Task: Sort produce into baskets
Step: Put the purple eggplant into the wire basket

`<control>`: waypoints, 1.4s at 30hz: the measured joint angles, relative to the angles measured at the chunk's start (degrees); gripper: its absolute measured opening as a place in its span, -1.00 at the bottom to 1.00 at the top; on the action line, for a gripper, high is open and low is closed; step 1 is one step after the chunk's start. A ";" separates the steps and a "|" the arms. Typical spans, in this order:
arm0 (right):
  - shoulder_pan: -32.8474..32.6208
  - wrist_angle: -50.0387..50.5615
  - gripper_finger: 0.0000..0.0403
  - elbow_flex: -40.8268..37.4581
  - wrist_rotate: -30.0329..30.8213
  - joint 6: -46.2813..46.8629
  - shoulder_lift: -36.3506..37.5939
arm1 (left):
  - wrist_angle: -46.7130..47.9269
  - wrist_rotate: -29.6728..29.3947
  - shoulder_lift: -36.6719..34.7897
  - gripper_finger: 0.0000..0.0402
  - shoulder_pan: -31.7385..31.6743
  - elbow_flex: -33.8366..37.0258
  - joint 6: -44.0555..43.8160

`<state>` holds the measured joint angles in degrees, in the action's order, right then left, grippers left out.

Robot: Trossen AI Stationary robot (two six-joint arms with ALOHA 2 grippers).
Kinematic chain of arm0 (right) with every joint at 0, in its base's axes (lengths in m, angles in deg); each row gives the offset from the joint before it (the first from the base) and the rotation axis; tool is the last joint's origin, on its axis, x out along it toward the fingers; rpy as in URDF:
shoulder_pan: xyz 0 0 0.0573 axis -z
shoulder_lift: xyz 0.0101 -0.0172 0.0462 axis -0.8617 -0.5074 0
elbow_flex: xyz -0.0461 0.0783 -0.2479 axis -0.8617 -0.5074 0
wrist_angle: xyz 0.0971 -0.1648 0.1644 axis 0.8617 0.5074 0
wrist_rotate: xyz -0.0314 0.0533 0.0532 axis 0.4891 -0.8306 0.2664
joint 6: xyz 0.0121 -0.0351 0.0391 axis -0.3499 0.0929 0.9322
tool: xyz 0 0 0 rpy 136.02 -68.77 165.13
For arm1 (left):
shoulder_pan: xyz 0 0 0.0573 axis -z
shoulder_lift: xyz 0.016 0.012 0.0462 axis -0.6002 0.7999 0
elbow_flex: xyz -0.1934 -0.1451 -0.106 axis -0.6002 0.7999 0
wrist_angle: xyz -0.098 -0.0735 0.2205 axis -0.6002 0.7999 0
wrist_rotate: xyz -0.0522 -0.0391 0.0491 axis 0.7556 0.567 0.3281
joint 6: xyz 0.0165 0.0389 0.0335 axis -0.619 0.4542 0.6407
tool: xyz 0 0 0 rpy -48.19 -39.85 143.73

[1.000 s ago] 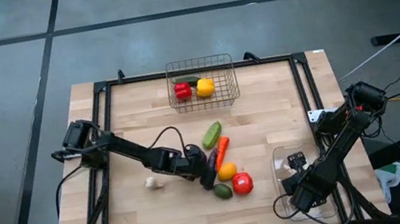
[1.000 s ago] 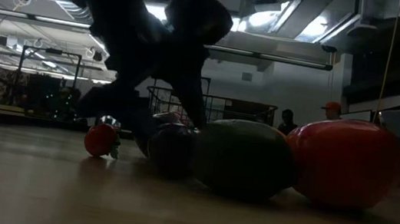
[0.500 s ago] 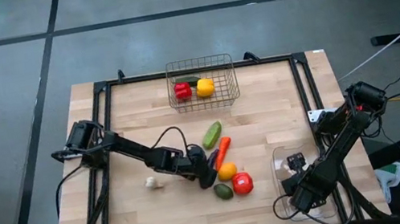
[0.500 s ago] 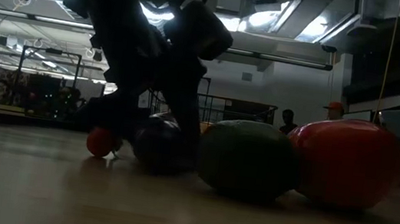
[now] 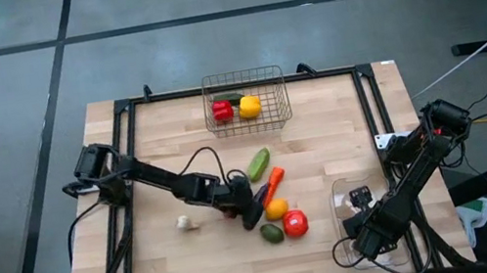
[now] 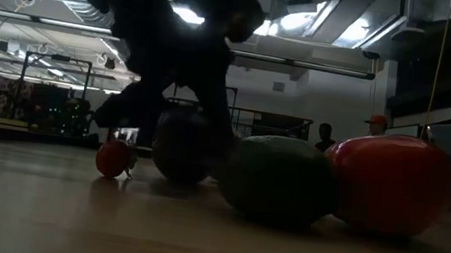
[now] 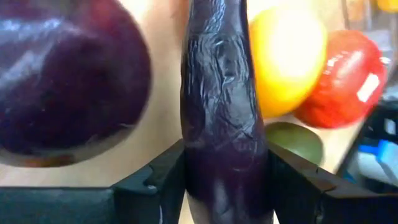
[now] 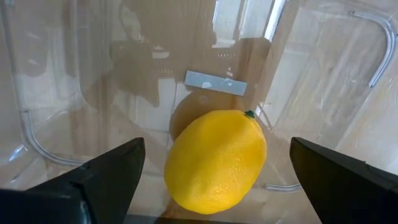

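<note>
Right gripper over clear tray near desk's front right corner, fingers wide apart, holding nothing; lemon lies in tray beneath it. Left gripper at desk centre, fingers pressed on both sides of long eggplant. Just beside: orange, tomato, avocado, carrot, cucumber. Wire basket at far edge holds red pepper, yellow pepper.

Peppers in wire basket, lemon in tray
</note>
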<state>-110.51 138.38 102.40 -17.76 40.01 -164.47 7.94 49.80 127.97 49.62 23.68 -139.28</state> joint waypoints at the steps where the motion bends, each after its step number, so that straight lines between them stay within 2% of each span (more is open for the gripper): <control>1: 0.00 0.02 0.97 0.00 0.02 0.02 0.00 | -0.07 1.10 -0.44 -0.07 -0.42 0.00 0.25; 8: 0.01 0.00 0.97 0.00 0.01 0.00 0.00 | 0.01 5.14 -5.65 -0.10 -3.81 0.04 3.29; 16: 0.00 0.00 0.97 0.00 0.02 0.00 0.00 | -0.13 5.24 -13.49 -0.09 -8.79 0.03 8.10; 23: 0.00 -0.03 0.97 0.00 0.02 0.00 0.00 | -0.50 3.59 -18.05 -0.09 -16.53 0.02 15.64; 28: 0.00 -0.01 0.97 0.00 0.02 -0.04 0.00 | -1.73 1.56 -19.27 -0.08 -24.49 0.02 26.99; 36: 0.00 -0.04 0.97 0.00 0.02 -0.02 0.00 | -4.19 -1.67 -19.27 -0.08 -37.11 0.02 53.11; 42: 0.00 -0.04 0.97 0.00 0.46 -0.02 0.00 | -4.10 -1.90 -19.25 -0.08 -43.32 0.02 72.38</control>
<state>-110.51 138.34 102.40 -17.30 39.99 -164.47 3.85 47.89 108.72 6.31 23.70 -66.90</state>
